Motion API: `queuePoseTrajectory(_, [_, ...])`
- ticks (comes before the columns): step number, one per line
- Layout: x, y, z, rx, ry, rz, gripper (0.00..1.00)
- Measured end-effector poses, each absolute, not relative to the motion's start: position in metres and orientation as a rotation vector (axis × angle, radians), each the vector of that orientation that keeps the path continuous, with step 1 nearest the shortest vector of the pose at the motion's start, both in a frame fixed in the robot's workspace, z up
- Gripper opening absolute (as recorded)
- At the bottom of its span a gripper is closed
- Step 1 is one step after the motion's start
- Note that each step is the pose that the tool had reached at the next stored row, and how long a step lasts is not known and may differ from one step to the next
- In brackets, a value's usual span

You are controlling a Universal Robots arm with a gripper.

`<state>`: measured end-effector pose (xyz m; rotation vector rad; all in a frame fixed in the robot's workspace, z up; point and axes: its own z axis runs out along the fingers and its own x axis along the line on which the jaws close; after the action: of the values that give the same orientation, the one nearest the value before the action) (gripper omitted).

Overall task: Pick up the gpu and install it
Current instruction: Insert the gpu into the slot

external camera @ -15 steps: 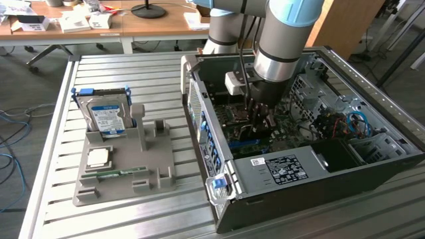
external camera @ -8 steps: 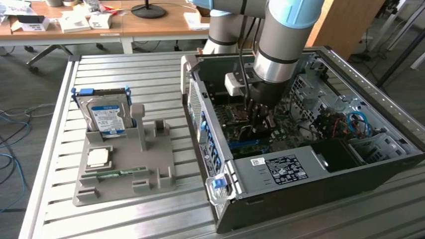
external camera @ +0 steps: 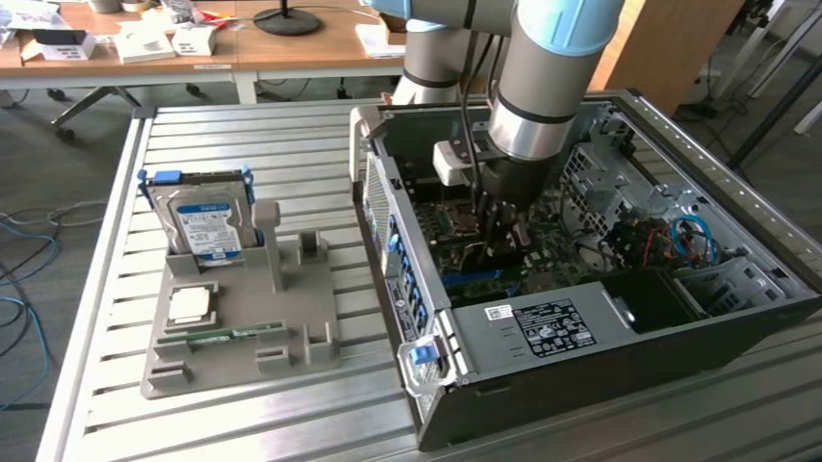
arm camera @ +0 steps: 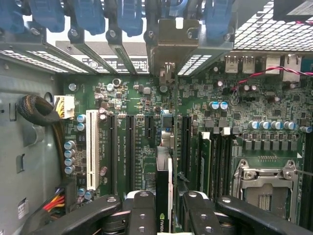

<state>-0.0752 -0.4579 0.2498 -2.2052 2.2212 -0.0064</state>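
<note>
In the wrist view the gpu stands edge-on between my fingers, a thin dark card with a logo on its edge. My gripper is shut on it. The card runs over the green motherboard along a black slot, and its metal bracket reaches the case's rear slot openings. Whether it sits fully in the slot I cannot tell. In the exterior view my gripper reaches straight down into the open computer case, and the arm hides most of the card.
On the slatted table at the exterior view's left, a grey holder carries a blue-labelled hard drive, a processor chip and a green memory stick. Inside the case are a white slot, a processor socket and coloured cables.
</note>
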Motion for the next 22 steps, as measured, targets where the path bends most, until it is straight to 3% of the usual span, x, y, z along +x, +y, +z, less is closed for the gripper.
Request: queuePoseTrajectory(22, [-0.0753,-0.4579,0.2465,-2.198,2.229,-0.006,0.26])
